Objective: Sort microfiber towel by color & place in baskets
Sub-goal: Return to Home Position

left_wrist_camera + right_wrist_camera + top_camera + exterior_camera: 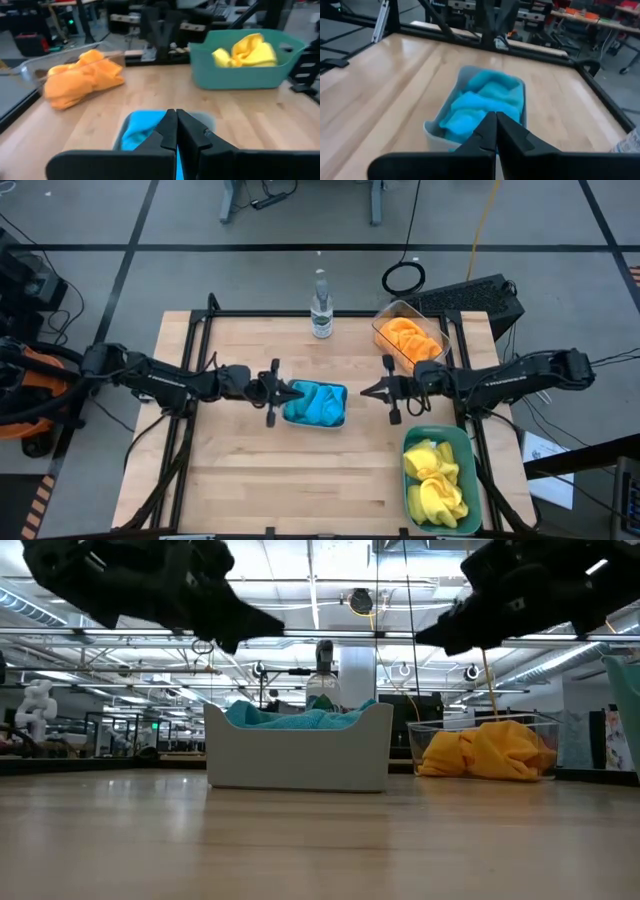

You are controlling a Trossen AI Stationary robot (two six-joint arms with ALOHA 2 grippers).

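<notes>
Blue towels point(315, 402) fill the pale grey-blue basket point(342, 420) at mid-table. Orange towels point(407, 338) lie in the clear basket point(383, 317) at the far right. Yellow towels point(436, 482) sit in the dark green basket point(463, 442) at the near right. My left gripper point(292, 392) is shut and hovers at the blue basket's left end, raised well above it in the low view point(275, 625). My right gripper point(363, 391) is shut too, just right of that basket and also raised point(425, 638). Neither holds anything.
A clear bottle point(320, 308) stands upright at the table's far edge, behind the blue basket. Bare wood point(240, 470) spreads over the table's left and near-left parts. A dark keyboard-like object point(470, 295) lies beyond the far right corner.
</notes>
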